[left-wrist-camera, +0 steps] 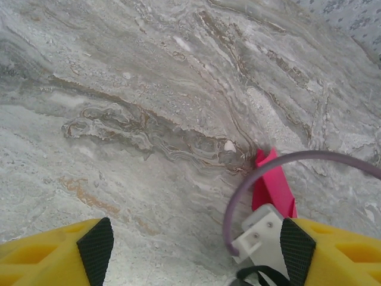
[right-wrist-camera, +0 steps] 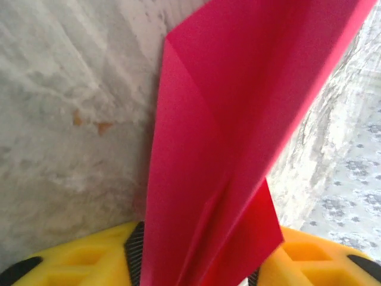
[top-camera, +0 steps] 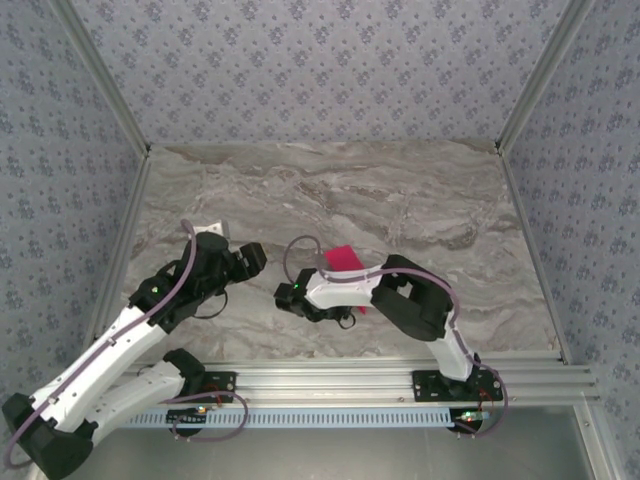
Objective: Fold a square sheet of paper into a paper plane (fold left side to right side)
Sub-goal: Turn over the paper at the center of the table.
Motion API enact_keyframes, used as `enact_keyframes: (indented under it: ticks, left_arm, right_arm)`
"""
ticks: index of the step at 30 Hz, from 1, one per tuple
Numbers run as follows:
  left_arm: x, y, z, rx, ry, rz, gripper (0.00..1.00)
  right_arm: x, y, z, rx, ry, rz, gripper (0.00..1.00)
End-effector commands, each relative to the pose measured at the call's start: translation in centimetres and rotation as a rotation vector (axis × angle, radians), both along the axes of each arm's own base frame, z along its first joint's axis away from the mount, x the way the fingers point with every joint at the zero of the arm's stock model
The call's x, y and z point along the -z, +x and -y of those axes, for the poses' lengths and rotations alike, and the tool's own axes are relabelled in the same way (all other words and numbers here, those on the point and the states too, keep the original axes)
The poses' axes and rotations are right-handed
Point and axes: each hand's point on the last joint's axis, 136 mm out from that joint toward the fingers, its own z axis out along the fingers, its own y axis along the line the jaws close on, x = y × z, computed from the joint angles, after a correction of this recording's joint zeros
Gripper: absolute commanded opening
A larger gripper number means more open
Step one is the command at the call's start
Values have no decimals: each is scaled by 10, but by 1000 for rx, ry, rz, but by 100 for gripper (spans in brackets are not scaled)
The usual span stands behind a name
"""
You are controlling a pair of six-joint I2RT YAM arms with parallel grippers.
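Note:
The paper plane (right-wrist-camera: 220, 137) is a slim magenta-pink fold with a long centre crease, standing up from between my right gripper's (right-wrist-camera: 196, 265) yellow fingers (right-wrist-camera: 89, 262), which are half open around its lower end. From above, the plane (top-camera: 342, 261) sticks out behind the right arm's white link, and the right gripper's fingers are hidden under that link. My left gripper (left-wrist-camera: 196, 250) is open, pads (left-wrist-camera: 95, 247) wide apart over bare marble. The left gripper (top-camera: 252, 258) sits just left of the right arm, with the plane (left-wrist-camera: 275, 183) upright ahead of it.
The grey marbled tabletop (top-camera: 400, 200) is walled by patterned panels and aluminium posts. A purple cable (left-wrist-camera: 238, 190) and the right arm's white wrist block (left-wrist-camera: 262, 235) cross in front of my left gripper. A rail (top-camera: 350, 380) runs along the near edge.

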Motion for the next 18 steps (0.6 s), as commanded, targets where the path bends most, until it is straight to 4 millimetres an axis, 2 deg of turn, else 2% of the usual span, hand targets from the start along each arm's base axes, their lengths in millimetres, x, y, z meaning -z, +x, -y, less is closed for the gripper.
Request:
enact_keyframes:
  ticks: [1,6,9,12,18]
  left_arm:
    - [-4,4,8,21,-35,7,77]
    - [-1,6,20,55,-78,-6,81]
    - [3,6,30,91,-103,-21,84]
    - [13,8,47,150,-140,-58,84]
    - [47,12,90,253,-245,-156,84]
  right_arm:
    - [-13,-16,-19,13,188,-73,63]
    - [-44,-25,-26,10,349,-84,86]
    - [-65,-29,-29,10,472,-95,94]
    - [-87,-31,-28,26,626,-104,99]
    - [-113,-23,-5,115,940,-118,100]
